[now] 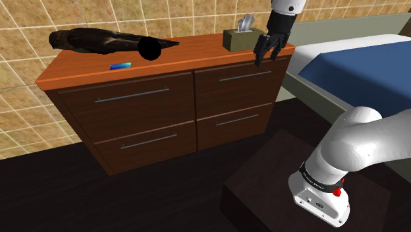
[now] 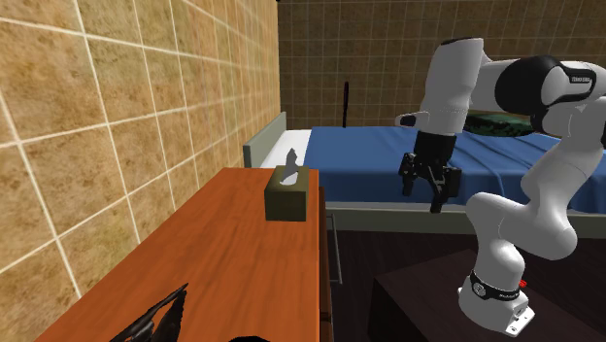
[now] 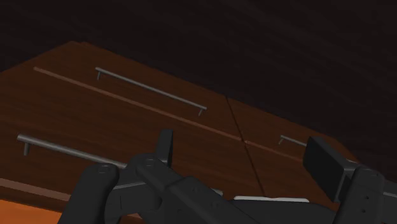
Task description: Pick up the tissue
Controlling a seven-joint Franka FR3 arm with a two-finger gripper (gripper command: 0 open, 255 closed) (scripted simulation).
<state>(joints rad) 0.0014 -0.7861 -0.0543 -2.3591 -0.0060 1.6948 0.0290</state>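
Gripper (image 1: pixel 265 56) spread, empty, off dresser's (image 1: pixel 178 56) edge near box (image 1: pixel 236 41). Raise, move over box, centre above tissue (image 1: pixel 246 23), lower straight, pinch tissue only.

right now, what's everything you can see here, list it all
dresser: one, orange-brown top, dark brown front, against the tiled wall
drawer handles: four, grey, one per drawer
tissue box: one, olive, on the dresser at the shoulder view's right end
tissue: one, white, sticking up out of the tissue box
small flat item: one, blue, near the dresser's front edge
long object: one, blackish, lying at the dresser's other end
bed: one, blue cover, beside the dresser
stand: one, dark, under the arm
arm: one, white
hand: one, black, open, beside the tissue box, holding nothing
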